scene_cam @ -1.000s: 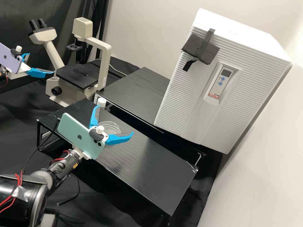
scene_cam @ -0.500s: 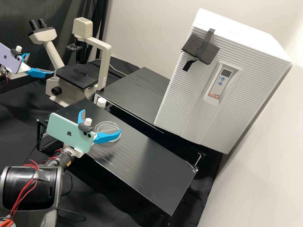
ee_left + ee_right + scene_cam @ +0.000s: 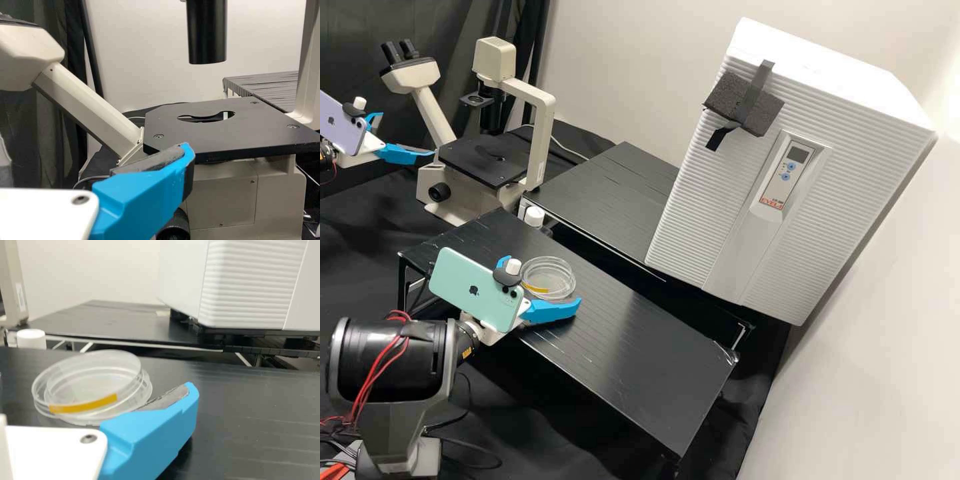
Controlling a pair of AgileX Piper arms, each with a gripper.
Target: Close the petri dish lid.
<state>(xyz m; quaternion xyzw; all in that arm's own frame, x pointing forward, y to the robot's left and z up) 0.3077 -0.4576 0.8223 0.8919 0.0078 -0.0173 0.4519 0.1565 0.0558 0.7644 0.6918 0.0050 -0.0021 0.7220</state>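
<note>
In the high view my right gripper (image 3: 541, 283) stands open low over the near black stand, at the near side of the clear petri dish (image 3: 553, 285). The right wrist view shows the right gripper (image 3: 96, 390), one blue finger reaching in front of the dish (image 3: 146, 394). Its clear lid (image 3: 92, 371) rests on top, tilted and shifted off centre, with a yellow-orange strip (image 3: 84, 404) on the rim. Whether a finger touches the dish, I cannot tell. My left gripper (image 3: 407, 135) is open beside the microscope; the left wrist view has this gripper (image 3: 95, 155) before its stage.
The microscope (image 3: 479, 160) stands behind the near stand (image 3: 633, 340). A white-capped item (image 3: 534, 216) is at that stand's back edge. Farther back are a second black stand (image 3: 607, 193) and a large white ribbed cabinet (image 3: 707, 200).
The right gripper first drew back leftward from over the dish, then came lower and slightly rightward to its near side. The yellow-orange strip has come into sight. The left arm has stayed still.
</note>
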